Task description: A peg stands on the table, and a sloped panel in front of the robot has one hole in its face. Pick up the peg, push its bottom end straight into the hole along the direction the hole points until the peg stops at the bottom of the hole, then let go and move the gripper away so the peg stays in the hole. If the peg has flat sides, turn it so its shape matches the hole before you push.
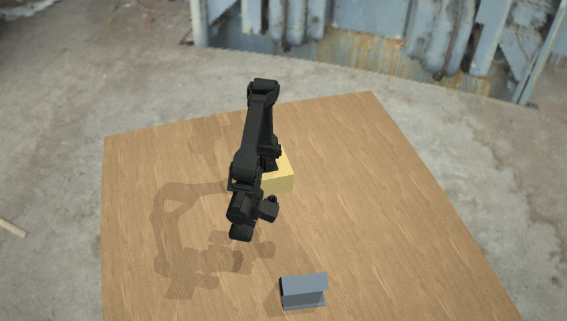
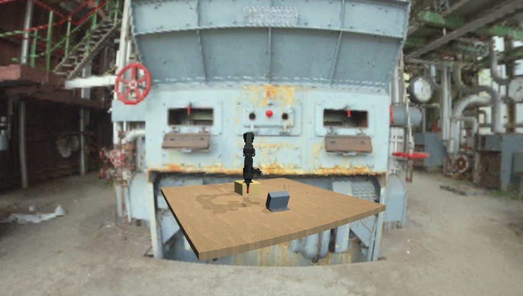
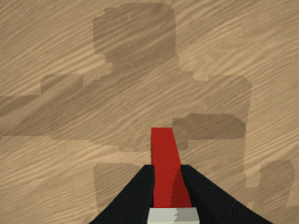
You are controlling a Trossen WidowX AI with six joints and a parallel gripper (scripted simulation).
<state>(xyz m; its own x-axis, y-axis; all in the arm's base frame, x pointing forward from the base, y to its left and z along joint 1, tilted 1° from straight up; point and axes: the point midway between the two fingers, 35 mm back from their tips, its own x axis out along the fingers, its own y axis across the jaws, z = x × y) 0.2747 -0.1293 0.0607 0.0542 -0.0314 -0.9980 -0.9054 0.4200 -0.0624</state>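
Observation:
My gripper [image 3: 166, 174] [image 1: 241, 235] [image 2: 248, 183] points down over the wooden table [image 1: 398, 198] [image 2: 256, 227] [image 3: 63, 25] and is shut on the red peg [image 3: 166, 156] [image 2: 248, 190]. The peg has flat sides and a white-edged top end; it hangs upright between the black fingers, a little above the table. In the top view the gripper hides the peg.
The arm stands on a yellow block [image 1: 280, 176] [image 2: 238, 187] near the table's middle. The arm's shadow falls on the table left of the gripper. The table's edges drop off to a concrete floor; a large blue machine stands behind.

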